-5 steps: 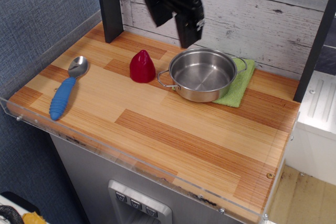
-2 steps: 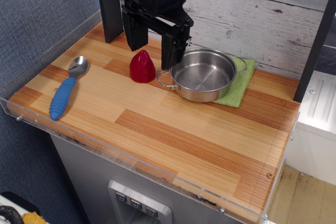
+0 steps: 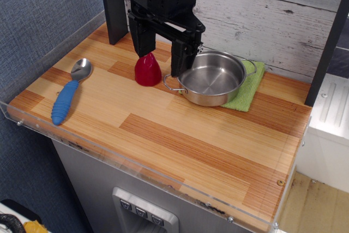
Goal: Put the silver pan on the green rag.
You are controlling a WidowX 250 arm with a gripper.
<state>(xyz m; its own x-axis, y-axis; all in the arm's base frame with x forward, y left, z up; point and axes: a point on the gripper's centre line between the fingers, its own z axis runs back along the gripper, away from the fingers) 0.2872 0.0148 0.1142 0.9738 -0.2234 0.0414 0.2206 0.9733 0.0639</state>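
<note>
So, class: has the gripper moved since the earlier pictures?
Yes. The gripper has shifted only slightly, staying above the counter near the red cone and the silver pan.

Views: one only, fixed and off the arm.
Position: above and in front of the wooden counter (image 3: 180,135), standing off its near-right corner.
Facing: down and toward the whitewashed plank wall (image 3: 272,20) at the back (counter edges run diagonally across the frame).
Distance: medium; the whole countertop fits, with its clear acrylic rim (image 3: 109,154) along the near edge.
Left margin: blue textured wall (image 3: 38,15).
Right margin: a white unit (image 3: 330,118) and a strip of floor.
Bottom margin: grey cabinet front (image 3: 109,189) under the counter.
Top margin: the arm is cropped, only its lower part in frame.
Shared coverage: nothing to compare.
</note>
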